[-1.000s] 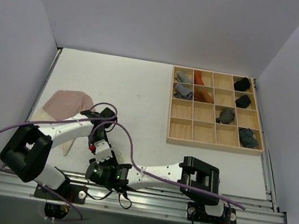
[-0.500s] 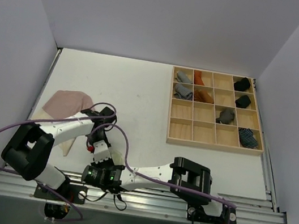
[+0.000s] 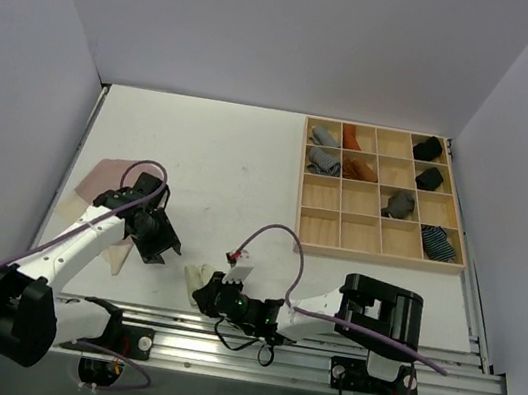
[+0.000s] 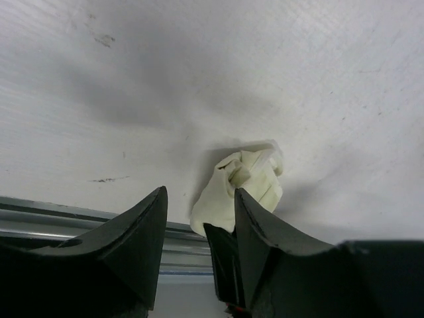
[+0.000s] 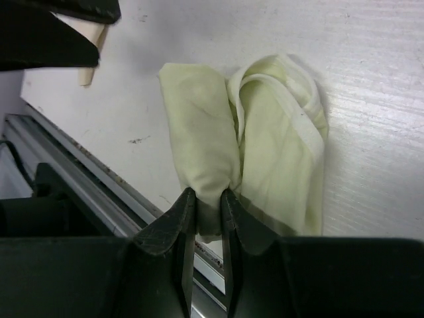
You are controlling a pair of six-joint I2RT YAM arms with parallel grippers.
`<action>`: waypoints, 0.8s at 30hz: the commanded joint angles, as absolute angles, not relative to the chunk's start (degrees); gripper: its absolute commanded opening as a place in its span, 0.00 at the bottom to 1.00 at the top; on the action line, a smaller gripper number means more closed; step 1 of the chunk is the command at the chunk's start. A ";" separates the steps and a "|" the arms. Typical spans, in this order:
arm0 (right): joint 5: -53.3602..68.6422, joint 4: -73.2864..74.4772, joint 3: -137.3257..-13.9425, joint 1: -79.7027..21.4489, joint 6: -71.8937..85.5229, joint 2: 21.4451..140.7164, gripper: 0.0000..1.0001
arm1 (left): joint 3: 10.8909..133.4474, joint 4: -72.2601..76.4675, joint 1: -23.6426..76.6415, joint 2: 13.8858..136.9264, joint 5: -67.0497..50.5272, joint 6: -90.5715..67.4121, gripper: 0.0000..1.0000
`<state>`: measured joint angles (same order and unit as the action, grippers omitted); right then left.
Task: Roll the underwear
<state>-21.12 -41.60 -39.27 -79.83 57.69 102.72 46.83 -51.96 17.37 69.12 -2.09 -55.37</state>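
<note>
We judge the step in hand to be the finishing of the first roll. The pale yellow-green underwear (image 5: 271,146) lies as a loose bundle at 6 o'clock on the tabletop (image 3: 239,163), close to the near rail (image 3: 268,352). The right hand (image 5: 207,193) is narrow and pinches one thick fold of this bundle between its fingers. The elastic band on the 3 o'clock side of the bundle, in the right wrist view, sits outside the pinch and looks slack.

The left hand (image 4: 199,191) stands wide and holds nothing. It hovers apart from the bundle, toward 9 o'clock. The pink underwear (image 3: 110,180) lies spread at 9 o'clock, partly under the left arm, and is not yet rolled. The wooden tray (image 3: 373,257) sits at 2 o'clock, with several compartments free.

The next move, in our judgement, calls for a firm pinch on the fold, so that the slack band does not unwind. The left hand is free to turn toward the pink underwear.
</note>
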 commanded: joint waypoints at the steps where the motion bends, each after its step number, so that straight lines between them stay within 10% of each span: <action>1: -14.50 -40.67 -29.72 -79.01 60.47 106.43 0.03 | 40.88 -43.28 17.49 66.19 -9.20 -54.14 0.53; 24: -9.32 -53.69 -23.47 -75.50 65.65 111.18 0.05 | 25.93 -19.26 20.56 65.65 -21.36 -52.91 0.53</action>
<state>-11.66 -68.95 -27.22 -75.77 66.41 106.65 27.11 -25.36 19.94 64.51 -19.09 -53.36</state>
